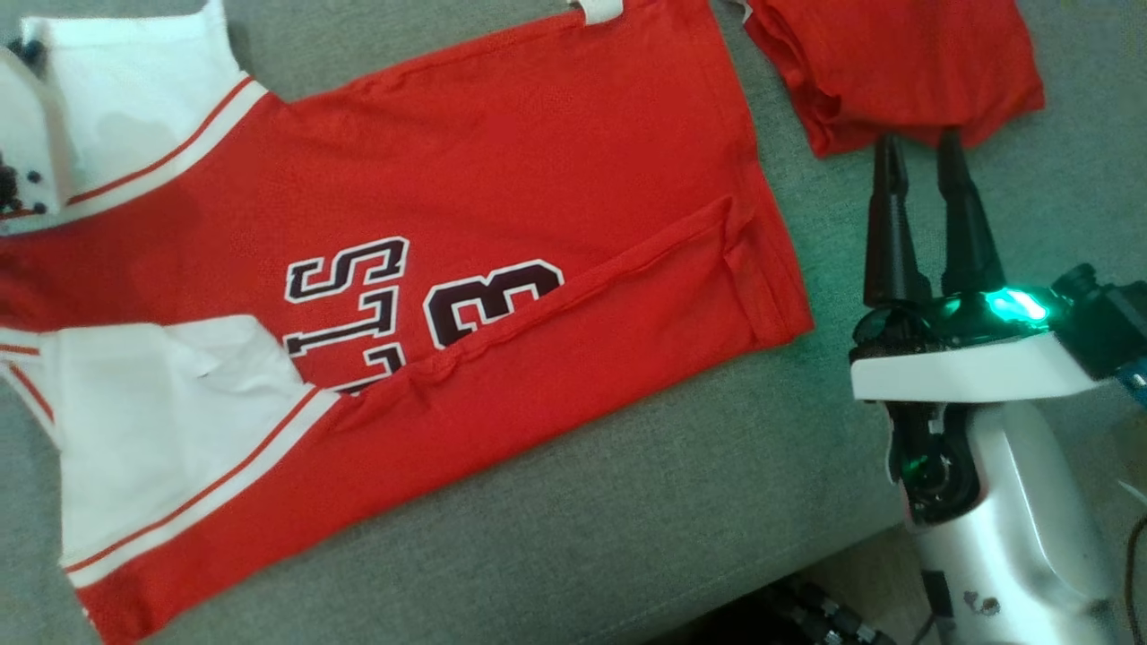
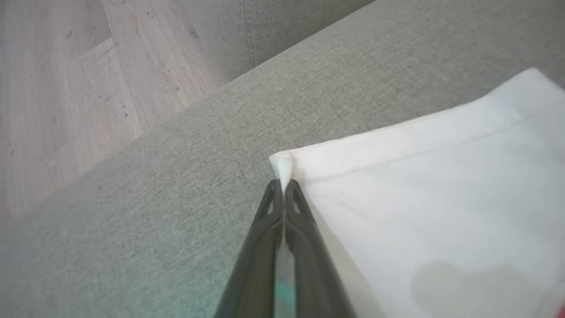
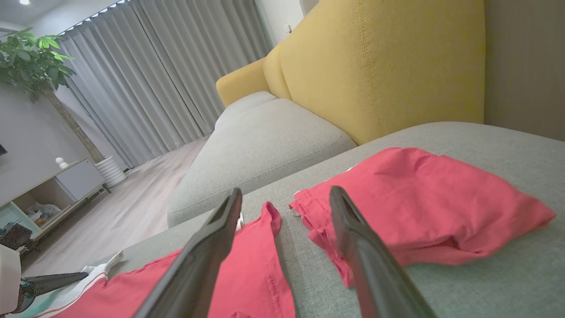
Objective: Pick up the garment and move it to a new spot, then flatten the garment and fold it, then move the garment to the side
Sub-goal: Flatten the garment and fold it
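Right now the right pincer (image 1: 918, 139) hangs over the right side of the grey cloth sofa seat (image 1: 627, 502), fingers apart. The red sports shirt with white sleeves (image 1: 502, 179) lies spread across the seat. Farther off, the left pincer (image 2: 282, 184) is clamped on its white sleeve corner (image 2: 282, 165). A folded red cloth (image 1: 896, 63) lies at the far right.

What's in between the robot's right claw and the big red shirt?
Nothing but bare grey sofa cushion. The head view shows that strip between the right gripper and the red shirt.
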